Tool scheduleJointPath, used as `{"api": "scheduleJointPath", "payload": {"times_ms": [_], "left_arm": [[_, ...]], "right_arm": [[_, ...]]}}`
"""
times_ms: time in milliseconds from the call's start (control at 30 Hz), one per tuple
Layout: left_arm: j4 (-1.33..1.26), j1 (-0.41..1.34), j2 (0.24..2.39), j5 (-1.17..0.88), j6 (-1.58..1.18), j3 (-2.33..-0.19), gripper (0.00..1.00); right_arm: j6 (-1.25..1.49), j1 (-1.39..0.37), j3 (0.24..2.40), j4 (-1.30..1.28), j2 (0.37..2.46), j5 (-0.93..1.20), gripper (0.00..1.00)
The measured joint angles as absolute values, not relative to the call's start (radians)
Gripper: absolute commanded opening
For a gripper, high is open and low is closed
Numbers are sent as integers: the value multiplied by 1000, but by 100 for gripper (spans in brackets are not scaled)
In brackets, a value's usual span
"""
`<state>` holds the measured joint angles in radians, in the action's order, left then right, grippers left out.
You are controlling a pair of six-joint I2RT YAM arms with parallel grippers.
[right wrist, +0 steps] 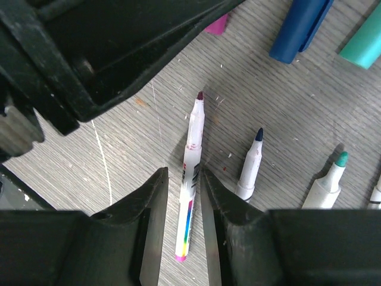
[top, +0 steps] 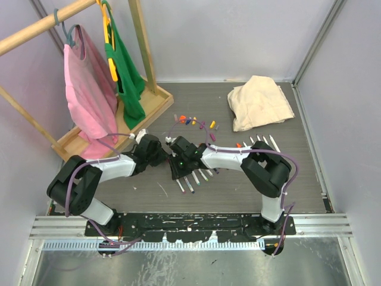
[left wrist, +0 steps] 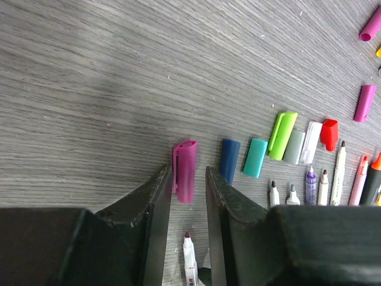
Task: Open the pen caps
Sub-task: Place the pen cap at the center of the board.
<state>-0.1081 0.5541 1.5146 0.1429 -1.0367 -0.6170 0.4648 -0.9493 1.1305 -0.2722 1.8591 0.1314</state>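
We see the left gripper (left wrist: 187,171) loose around the magenta cap (left wrist: 185,156) and the right gripper (right wrist: 183,173) slack astride the uncapped white pen (right wrist: 194,134), neither gripping.

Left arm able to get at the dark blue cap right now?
Probably yes: the dark blue cap lies uncovered beside its fingers; the teal cap sits close, so grip room is tight.
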Motion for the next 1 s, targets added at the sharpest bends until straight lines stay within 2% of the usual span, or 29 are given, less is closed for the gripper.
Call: {"api": "scheduleJointPath", "payload": {"times_ms": [300, 467, 600, 700, 900, 933, 1000], "left_arm": [[-80, 554, 1485, 141, -1028, -617, 40], [-28, 553, 1369, 142, -1005, -617, 46], [10, 553, 1238, 139, -976, -617, 51], [24, 553, 1151, 123, -938, -616, 62], [7, 553, 995, 28, -813, -584, 97], [4, 553, 968, 8, -791, -577, 99], [3, 553, 925, -25, -755, -574, 98]], "right_arm": [[402, -949, 1142, -286, 1861, 160, 40], [348, -932, 1140, -311, 1832, 167, 39], [284, -886, 1123, -316, 1730, 179, 39], [221, -833, 1096, -305, 1624, 193, 41], [52, -651, 1033, -293, 1410, 289, 49], [17, -588, 1033, -294, 1379, 327, 50], [-58, -445, 1034, -306, 1325, 410, 55]]}}
